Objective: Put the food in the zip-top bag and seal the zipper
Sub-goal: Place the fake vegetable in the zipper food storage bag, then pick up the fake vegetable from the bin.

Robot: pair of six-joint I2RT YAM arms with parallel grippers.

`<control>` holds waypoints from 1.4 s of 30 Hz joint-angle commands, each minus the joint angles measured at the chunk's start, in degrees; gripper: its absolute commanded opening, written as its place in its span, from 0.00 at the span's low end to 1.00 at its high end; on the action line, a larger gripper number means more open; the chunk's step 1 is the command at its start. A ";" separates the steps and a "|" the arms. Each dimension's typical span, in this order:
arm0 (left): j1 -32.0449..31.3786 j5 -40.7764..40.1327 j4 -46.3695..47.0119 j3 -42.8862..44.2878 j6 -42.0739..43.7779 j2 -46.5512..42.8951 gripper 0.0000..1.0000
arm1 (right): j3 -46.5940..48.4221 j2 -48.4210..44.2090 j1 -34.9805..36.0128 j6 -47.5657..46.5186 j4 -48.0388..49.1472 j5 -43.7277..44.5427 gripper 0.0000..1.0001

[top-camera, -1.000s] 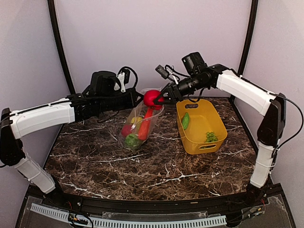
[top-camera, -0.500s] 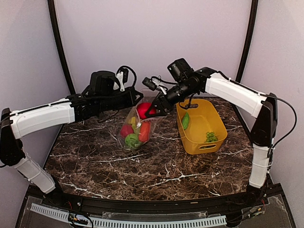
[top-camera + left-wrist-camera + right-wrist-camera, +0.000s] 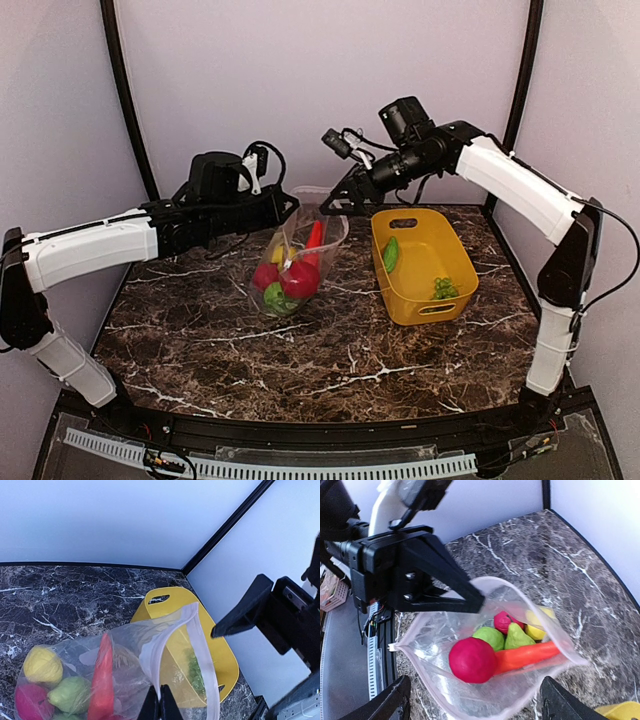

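- Left hand [image 3: 291, 207]: pressed together on the zipper [image 3: 167, 632] strip, pinching the rim of the zip-top bag [image 3: 296, 262] and holding its mouth up.
- The bag stands open on the table [image 3: 330, 350], left of centre. Inside we note a red round one [image 3: 471, 659], red pepper [image 3: 525, 656], yellow one [image 3: 43, 665] and green ones [image 3: 490, 637].
- Right hand [image 3: 337, 200]: fingers spread wide, hovering above the bag mouth.
- Yellow basket [image 3: 425, 235], just right of the bag, holds the cucumber [image 3: 390, 253] and grapes [image 3: 443, 288].

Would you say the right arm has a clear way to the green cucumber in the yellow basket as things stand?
Probably yes. The right gripper is open and empty above the zip-top bag, beside the yellow basket. The green cucumber lies uncovered in that open-topped basket, with nothing over it.
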 commanded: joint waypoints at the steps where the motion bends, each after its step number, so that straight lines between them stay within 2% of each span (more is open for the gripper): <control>1: 0.37 0.98 3.80 -0.90 -0.34 -4.19 0.01 | -2.62 -4.82 -7.03 2.72 3.03 1.23 0.85; 4: 0.36 1.31 7.52 -2.33 3.79 -6.89 0.01 | -5.65 -5.87 -13.34 3.49 4.66 4.98 0.83; 5: 0.46 -3.86 3.99 -1.63 4.80 -6.66 0.01 | -6.97 -5.86 -15.21 4.06 5.04 6.62 0.82; 7: 1.37 -7.12 -3.00 0.52 5.22 -4.51 0.01 | -10.37 -5.63 -18.31 5.99 6.25 8.55 0.81; 8: 1.44 -3.55 -3.21 0.63 5.30 -3.56 0.01 | -12.40 -5.41 -19.66 7.64 6.75 9.57 0.81; 11: 1.43 3.94 5.65 -3.75 1.96 -2.74 0.01 | -19.33 -5.26 -22.64 12.99 9.42 6.84 0.80; 15: 1.48 3.39 5.87 -4.56 -0.37 -1.51 0.01 | -27.96 -6.08 -23.36 19.17 14.64 3.76 0.74; 20: 1.57 3.21 6.61 -4.53 -1.16 -1.79 0.01 | -32.21 -3.10 -23.34 27.36 18.96 1.74 0.68; 29: 1.55 1.15 5.75 -5.10 -1.57 -2.31 0.01 | -27.32 5.32 -23.30 35.13 18.64 5.53 0.64; 32: 1.56 0.51 5.43 -5.50 -1.38 -2.45 0.01 | -24.21 7.87 -22.66 36.59 16.62 10.84 0.59; 42: 1.61 -0.38 3.91 -4.37 0.05 -1.69 0.01 | -16.46 15.07 -21.74 39.73 13.06 15.69 0.58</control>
